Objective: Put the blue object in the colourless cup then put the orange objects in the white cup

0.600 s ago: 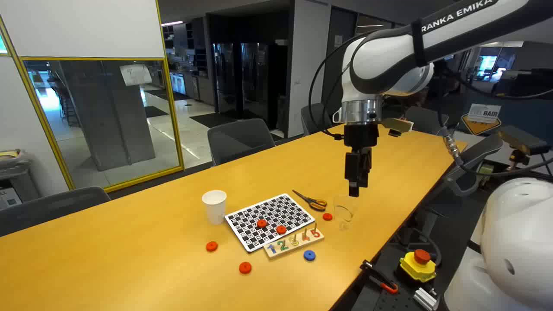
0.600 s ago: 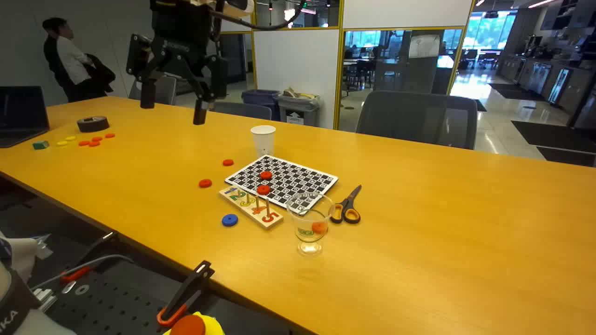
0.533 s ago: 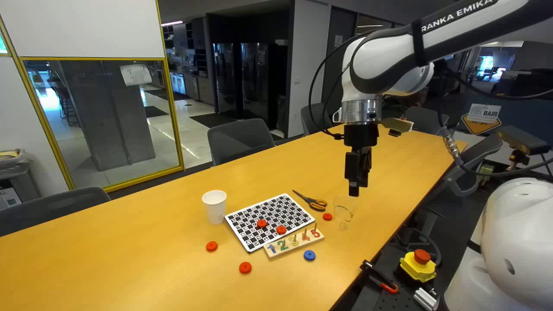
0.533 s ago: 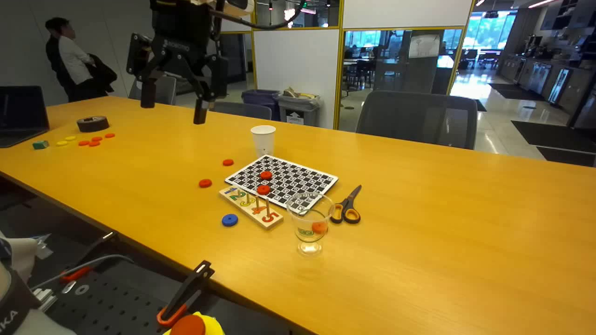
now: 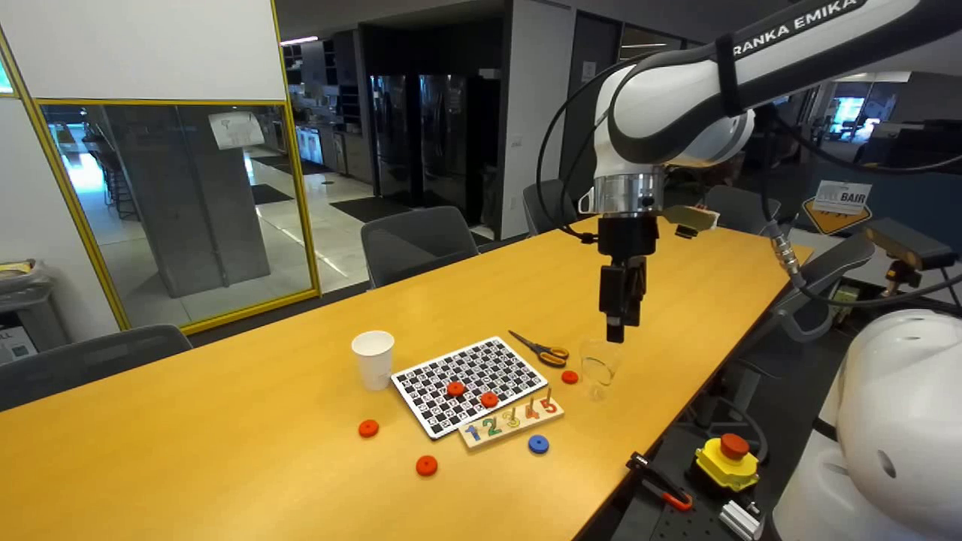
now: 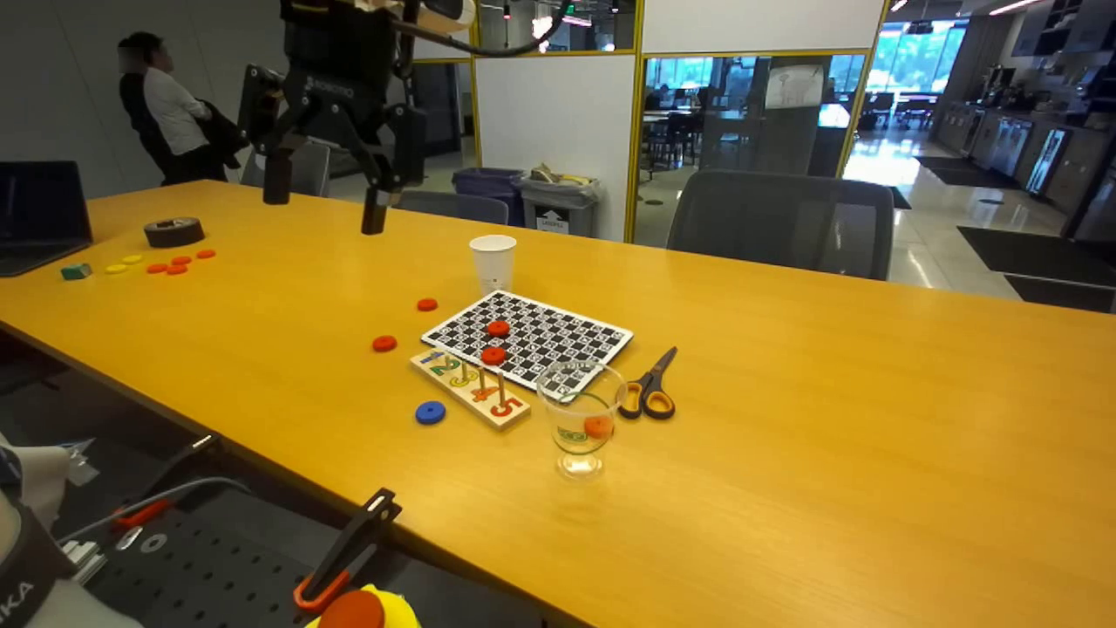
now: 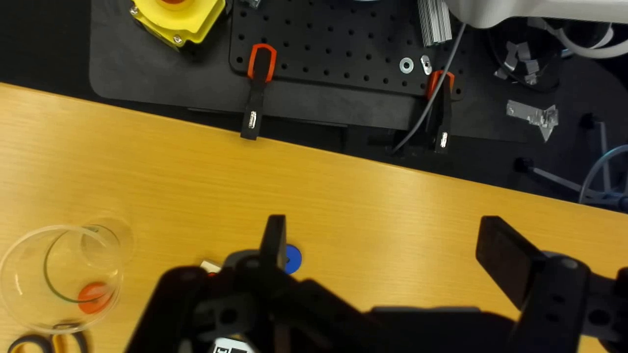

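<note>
Wrist view: black gripper (image 7: pixel 382 242) spread wide; round blue disc (image 7: pixel 294 259) partly hidden; see-through footed cup (image 7: pixel 61 272). Dark-haired person (image 6: pixel 179 113), in an exterior view, shifted rightward.

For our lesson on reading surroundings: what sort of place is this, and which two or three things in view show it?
Most likely a shared office or meeting area: in an exterior view, mesh-backed chairs stand along a long table, and an open laptop rests on it.
</note>
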Robot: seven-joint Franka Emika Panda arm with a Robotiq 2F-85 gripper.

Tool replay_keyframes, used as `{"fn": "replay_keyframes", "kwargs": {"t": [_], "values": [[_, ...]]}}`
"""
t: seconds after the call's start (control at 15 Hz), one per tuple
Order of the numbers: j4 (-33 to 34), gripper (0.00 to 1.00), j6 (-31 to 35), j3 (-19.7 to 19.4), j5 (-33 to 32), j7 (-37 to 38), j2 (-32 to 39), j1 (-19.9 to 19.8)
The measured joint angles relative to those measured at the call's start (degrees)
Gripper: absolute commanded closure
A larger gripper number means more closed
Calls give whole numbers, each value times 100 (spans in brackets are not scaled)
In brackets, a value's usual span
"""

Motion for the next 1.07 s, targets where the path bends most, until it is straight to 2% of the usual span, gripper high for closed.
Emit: {"fn": "replay_keyframes", "kwargs": {"t": [0.2,0.47,0.8,1.07], "values": [[-197,0,489,164,30,374,128,0],[-714,0,1877,575,35,1164,600,0],[-727,0,3674,1202,-131,2393,1732,-9],[-722,0,4736,1541,-732,3623,2714,-144]]}}
